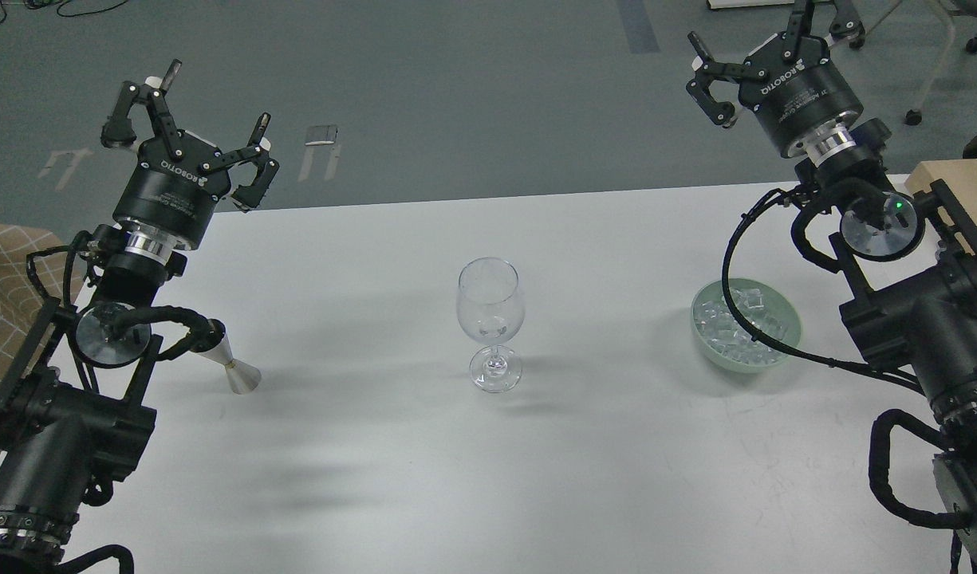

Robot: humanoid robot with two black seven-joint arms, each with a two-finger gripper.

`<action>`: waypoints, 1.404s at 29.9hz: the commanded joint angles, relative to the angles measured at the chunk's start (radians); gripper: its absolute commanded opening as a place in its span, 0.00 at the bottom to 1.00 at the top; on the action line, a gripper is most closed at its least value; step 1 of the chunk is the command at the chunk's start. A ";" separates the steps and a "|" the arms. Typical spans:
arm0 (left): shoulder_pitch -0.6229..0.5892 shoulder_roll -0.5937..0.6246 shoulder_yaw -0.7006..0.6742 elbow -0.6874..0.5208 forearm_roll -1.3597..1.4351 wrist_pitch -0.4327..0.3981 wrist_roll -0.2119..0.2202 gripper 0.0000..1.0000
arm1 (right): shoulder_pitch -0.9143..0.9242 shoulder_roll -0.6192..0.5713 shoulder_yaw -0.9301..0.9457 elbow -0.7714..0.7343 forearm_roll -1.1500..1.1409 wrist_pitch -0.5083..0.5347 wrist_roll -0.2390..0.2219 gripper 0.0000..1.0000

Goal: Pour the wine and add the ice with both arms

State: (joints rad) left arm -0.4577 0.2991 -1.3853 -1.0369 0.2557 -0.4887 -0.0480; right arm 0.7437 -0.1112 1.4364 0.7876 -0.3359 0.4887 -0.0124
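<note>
A clear stemmed wine glass (490,323) stands upright at the middle of the white table (472,478). A small steel jigger (234,368) stands at the left, partly behind my left arm's cable. A pale green bowl (789,309) at the right holds the ice (731,328), several small clear cubes. No wine shows. My left gripper (189,119) is open and empty, raised beyond the table's far left edge. My right gripper (767,48) is open and empty, raised beyond the far right edge, above and behind the bowl.
A pale wooden block (955,187) sits at the far right edge by my right arm. A patterned cloth (1,271) lies off the table's left side. A black cable loop (735,307) from my right arm hangs over the bowl.
</note>
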 commanded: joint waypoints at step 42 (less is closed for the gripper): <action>0.005 0.032 -0.001 -0.017 -0.006 0.000 0.019 0.98 | 0.002 0.002 -0.001 0.013 0.002 0.000 0.000 1.00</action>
State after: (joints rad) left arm -0.4526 0.3328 -1.3865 -1.0539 0.2535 -0.4887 -0.0288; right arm 0.7458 -0.1089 1.4359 0.8007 -0.3344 0.4887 -0.0123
